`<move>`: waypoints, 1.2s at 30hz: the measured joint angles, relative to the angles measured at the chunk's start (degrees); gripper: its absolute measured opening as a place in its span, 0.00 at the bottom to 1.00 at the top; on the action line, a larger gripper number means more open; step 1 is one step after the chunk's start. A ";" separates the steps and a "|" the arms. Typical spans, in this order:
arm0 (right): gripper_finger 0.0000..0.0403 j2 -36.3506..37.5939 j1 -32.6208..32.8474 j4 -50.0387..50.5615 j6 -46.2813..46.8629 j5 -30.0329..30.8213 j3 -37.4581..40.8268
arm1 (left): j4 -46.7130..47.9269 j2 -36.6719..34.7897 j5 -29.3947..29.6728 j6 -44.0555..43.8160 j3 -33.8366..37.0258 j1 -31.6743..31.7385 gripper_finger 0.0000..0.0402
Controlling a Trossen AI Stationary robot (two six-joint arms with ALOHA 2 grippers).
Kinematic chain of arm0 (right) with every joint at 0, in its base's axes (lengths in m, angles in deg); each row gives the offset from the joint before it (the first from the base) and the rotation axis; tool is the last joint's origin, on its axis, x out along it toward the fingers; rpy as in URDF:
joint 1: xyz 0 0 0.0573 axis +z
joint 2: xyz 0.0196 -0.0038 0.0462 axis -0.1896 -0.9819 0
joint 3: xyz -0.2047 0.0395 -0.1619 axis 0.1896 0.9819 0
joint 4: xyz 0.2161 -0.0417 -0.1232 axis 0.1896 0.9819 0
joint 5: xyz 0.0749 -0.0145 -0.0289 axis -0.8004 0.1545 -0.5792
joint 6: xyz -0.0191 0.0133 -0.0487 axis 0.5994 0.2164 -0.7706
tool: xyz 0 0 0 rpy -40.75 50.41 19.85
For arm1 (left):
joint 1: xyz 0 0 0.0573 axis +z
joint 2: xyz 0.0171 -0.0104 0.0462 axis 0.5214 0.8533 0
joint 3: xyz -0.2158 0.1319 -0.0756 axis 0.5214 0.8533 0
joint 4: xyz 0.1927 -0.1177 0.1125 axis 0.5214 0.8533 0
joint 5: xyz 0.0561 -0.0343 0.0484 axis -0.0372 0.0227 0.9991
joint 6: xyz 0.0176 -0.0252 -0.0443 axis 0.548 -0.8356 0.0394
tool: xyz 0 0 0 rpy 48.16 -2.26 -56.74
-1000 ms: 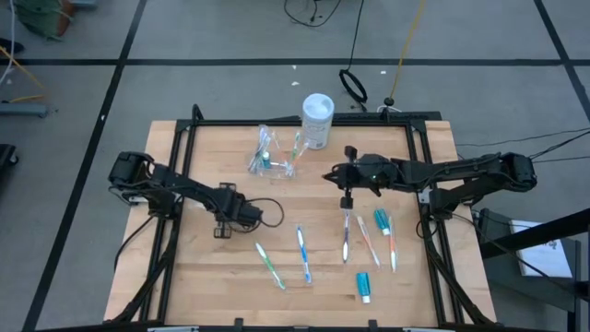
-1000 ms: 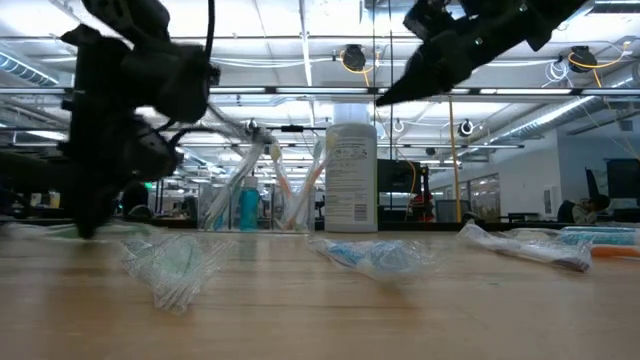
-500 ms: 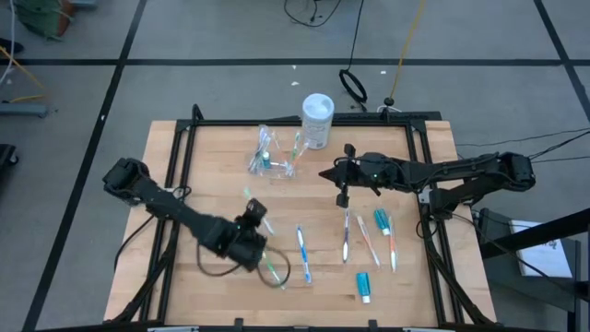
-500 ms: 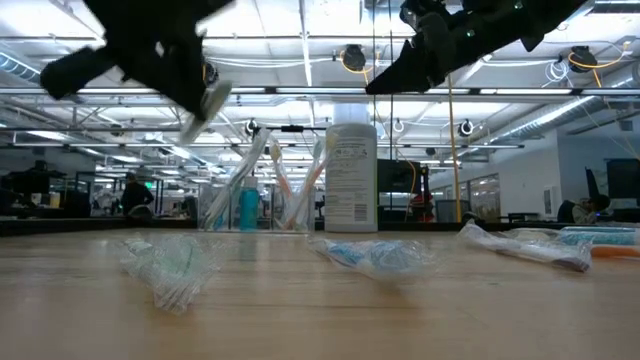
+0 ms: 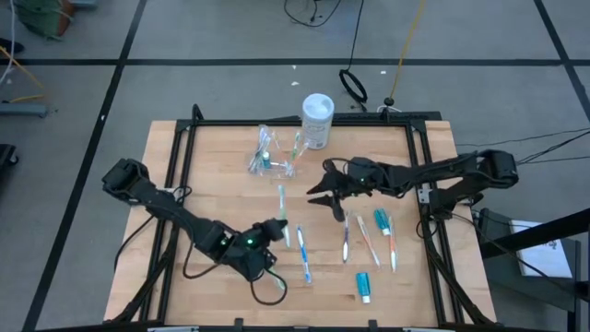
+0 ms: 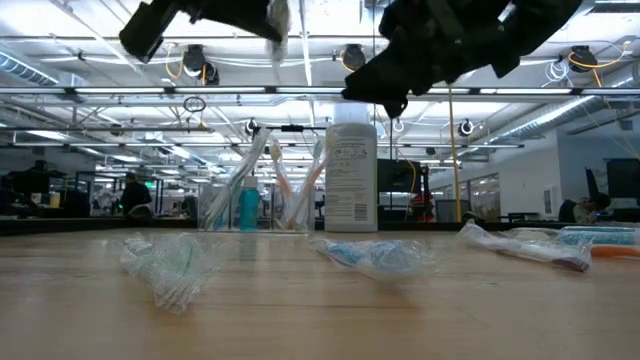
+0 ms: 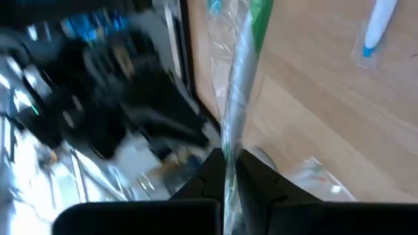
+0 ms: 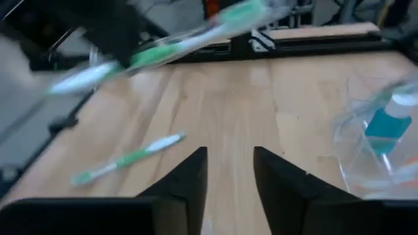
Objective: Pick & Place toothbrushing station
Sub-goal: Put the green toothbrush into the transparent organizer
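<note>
Left tool [image 5: 277, 226] pinching wrapped toothbrush [image 5: 282, 210] above table [image 5: 212, 175], right tool [image 5: 318, 191] spread, empty

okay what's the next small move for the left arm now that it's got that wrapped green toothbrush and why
Probably carry it right to the open right tool, to hand it over. The left tool is shut on the green toothbrush, lifted above the wood, and the clear holder stands beyond it beside the white tub. The right tool hangs open and empty to the right of the toothbrush, so the path should lead to it.
</note>
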 joint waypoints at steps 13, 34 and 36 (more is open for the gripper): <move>0.45 -7.04 -0.04 -18.63 26.99 -14.64 -0.04 | -8.57 4.22 -6.34 25.58 0.02 1.89 0.04; 0.38 -7.08 4.93 -18.87 17.55 -0.06 0.00 | -15.18 4.52 -10.15 32.64 0.07 3.56 0.06; 0.33 -7.06 4.97 -19.44 15.59 -0.01 0.00 | -15.31 4.52 -11.21 31.73 0.07 3.81 0.06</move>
